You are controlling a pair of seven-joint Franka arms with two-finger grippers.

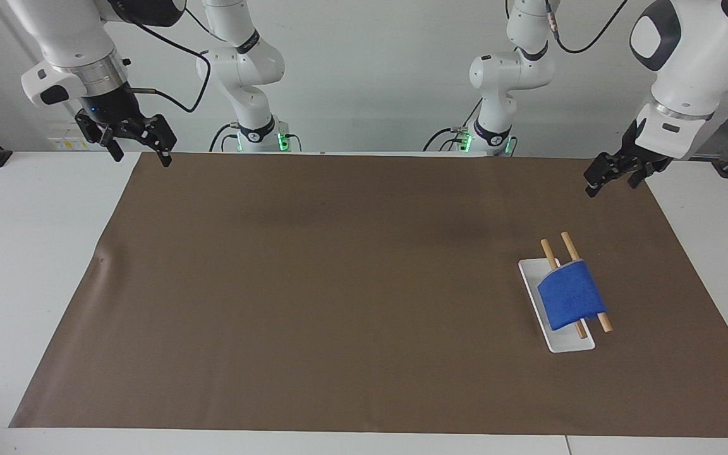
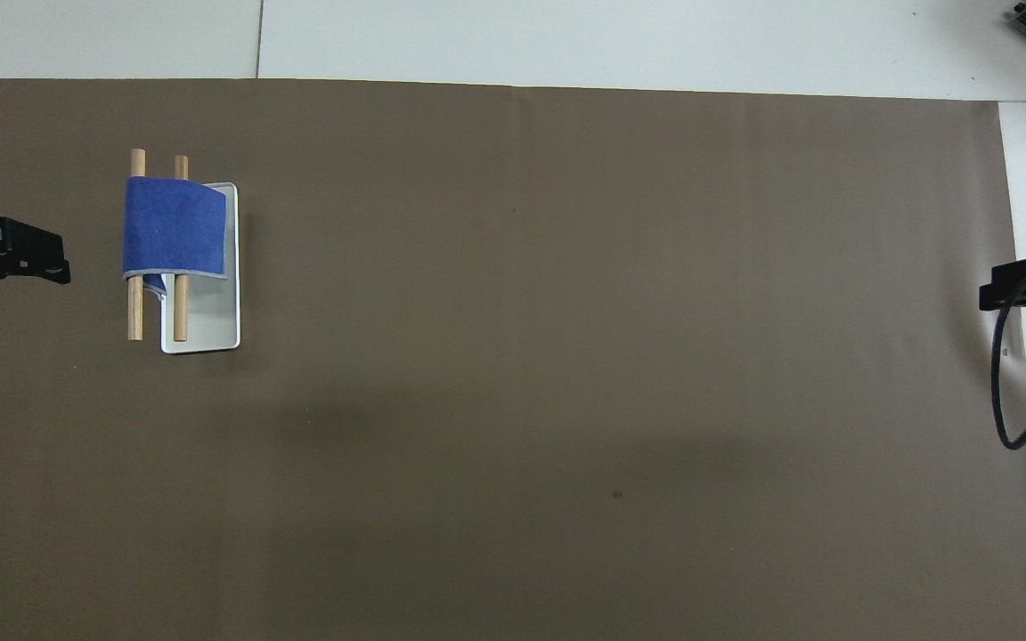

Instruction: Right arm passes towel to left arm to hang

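Observation:
The blue towel [image 1: 571, 296] [image 2: 175, 227] hangs draped over two wooden rods [image 1: 553, 249] of a small rack with a white base [image 1: 567, 342], toward the left arm's end of the brown mat. No gripper touches it. My left gripper [image 1: 612, 177] is open and empty, raised over the mat's edge at the left arm's end, clear of the rack. My right gripper [image 1: 140, 153] is open and empty too, waiting above the mat's corner at the right arm's end.
A brown mat [image 1: 313, 284] covers most of the white table [image 1: 29, 253]. The right arm's black cable [image 2: 1007, 392] loops over the mat's edge. Two other white arm bases [image 1: 250, 126] stand at the robots' edge of the table.

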